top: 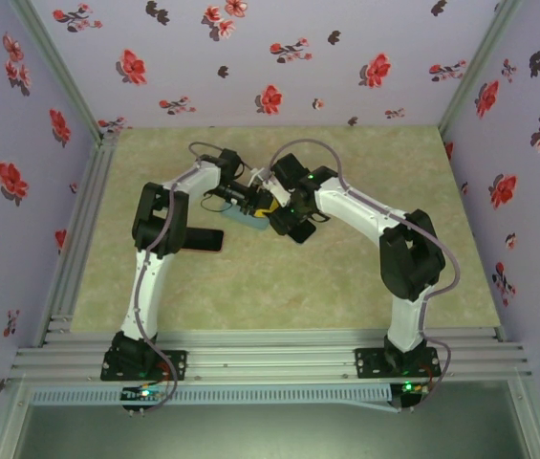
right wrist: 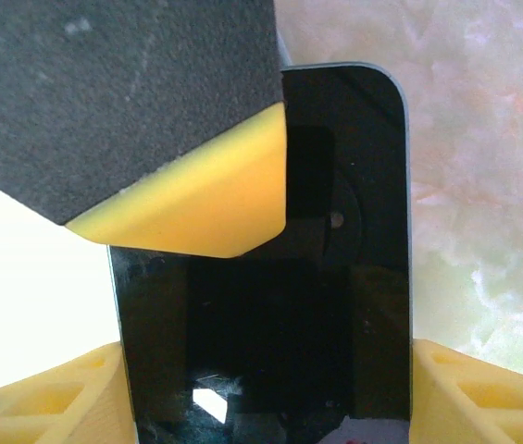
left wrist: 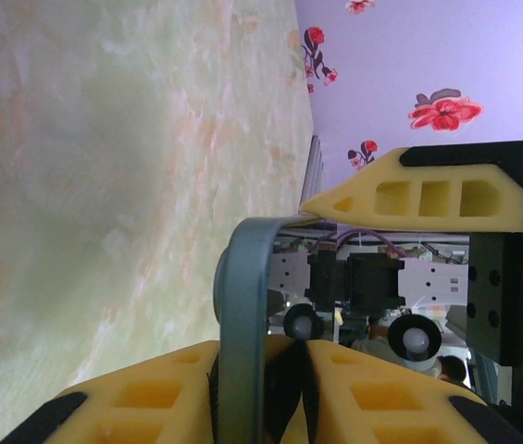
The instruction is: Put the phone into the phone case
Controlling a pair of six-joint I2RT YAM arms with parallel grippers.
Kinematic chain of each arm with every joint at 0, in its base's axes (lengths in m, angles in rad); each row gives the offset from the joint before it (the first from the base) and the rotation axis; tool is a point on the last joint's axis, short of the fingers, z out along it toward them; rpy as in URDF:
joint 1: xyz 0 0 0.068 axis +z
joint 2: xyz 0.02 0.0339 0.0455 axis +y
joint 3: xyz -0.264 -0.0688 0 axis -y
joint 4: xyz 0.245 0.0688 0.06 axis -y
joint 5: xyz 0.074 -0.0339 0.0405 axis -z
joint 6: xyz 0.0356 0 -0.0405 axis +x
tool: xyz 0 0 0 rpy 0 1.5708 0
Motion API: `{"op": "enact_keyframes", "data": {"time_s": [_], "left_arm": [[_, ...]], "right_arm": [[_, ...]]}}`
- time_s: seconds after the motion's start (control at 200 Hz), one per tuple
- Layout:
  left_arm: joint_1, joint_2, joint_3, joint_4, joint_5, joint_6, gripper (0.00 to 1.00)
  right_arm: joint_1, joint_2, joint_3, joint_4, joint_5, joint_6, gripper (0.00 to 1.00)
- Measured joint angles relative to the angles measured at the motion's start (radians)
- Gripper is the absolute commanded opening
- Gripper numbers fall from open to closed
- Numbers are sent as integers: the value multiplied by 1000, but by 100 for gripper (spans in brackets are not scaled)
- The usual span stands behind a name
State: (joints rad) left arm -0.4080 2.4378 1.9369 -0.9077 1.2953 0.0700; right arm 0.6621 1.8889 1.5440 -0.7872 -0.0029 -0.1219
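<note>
Both grippers meet over the table's middle, with the phone [top: 247, 219] held just above the surface. Its blue-grey edge [left wrist: 242, 305] stands between the yellow fingers of my left gripper [left wrist: 261, 363], which is closing on it. The phone's black screen [right wrist: 335, 314] faces the right wrist camera, and my right gripper [right wrist: 266, 393] is shut on its two long sides. One left finger's black pad [right wrist: 141, 102] lies over the screen's top left. From above, the left gripper [top: 250, 199] and right gripper [top: 276, 214] almost touch. The dark phone case [top: 205, 239] lies flat beside the left arm.
The green marbled tabletop [top: 346, 277] is walled by floral panels [top: 250, 57] at the back and both sides. A metal rail [top: 270, 359] runs along the near edge by the arm bases. The right gripper's finger [left wrist: 428, 190] hangs close above the left one.
</note>
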Motion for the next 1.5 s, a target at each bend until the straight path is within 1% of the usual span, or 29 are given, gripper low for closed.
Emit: {"op": "enact_keyframes", "data": {"time_s": [0.31, 0.4, 0.445, 0.535, 0.735, 0.79, 0.865, 0.91, 0.94, 0.99, 1.03, 1.075, 1.16, 1.29, 1.385, 1.5], "left_arm": [[0, 0, 1, -21, 10, 19, 23], [0, 0, 1, -23, 19, 19, 19], [0, 0, 2, -24, 27, 20, 14], [0, 0, 5, -28, 43, 29, 0], [0, 0, 5, -31, 49, 31, 0], [0, 0, 5, -28, 49, 30, 0], [0, 0, 5, -9, 49, 14, 0], [0, 0, 0, 18, 50, -7, 0], [0, -5, -12, 50, 51, -35, 0], [0, -17, -43, 113, 56, -84, 0], [2, -34, -83, 188, 56, -145, 0], [0, -58, -137, 287, 55, -217, 0], [3, -93, -233, 507, 6, -392, 0], [33, -101, -357, 882, -57, -676, 0], [52, -103, -399, 1057, -94, -824, 0], [60, -135, -428, 1182, -143, -930, 0]], "right_arm": [[0, 2, 0, -5, 0, -2, 53], [0, 2, 1, -7, 0, -2, 53], [2, 2, 2, -10, 0, -2, 53], [2, 3, 2, -13, 0, -2, 53], [2, 4, 5, -16, 1, -2, 54], [2, 4, 5, -16, 4, -2, 58], [2, 4, 5, -15, 7, -2, 60], [-1, 3, 5, -10, 11, -1, 65], [-5, 3, 4, -6, 10, 1, 70], [-13, -3, -8, 8, 2, 3, 73], [-23, -11, -24, 23, -8, 11, 76], [-30, -24, -43, 37, -18, 19, 82], [-57, -72, -76, 55, -46, 69, 83], [-128, -207, -139, 103, -106, 153, 85], [-187, -308, -203, 164, -151, 216, 85], [-237, -383, -282, 218, -189, 292, 84]]}}
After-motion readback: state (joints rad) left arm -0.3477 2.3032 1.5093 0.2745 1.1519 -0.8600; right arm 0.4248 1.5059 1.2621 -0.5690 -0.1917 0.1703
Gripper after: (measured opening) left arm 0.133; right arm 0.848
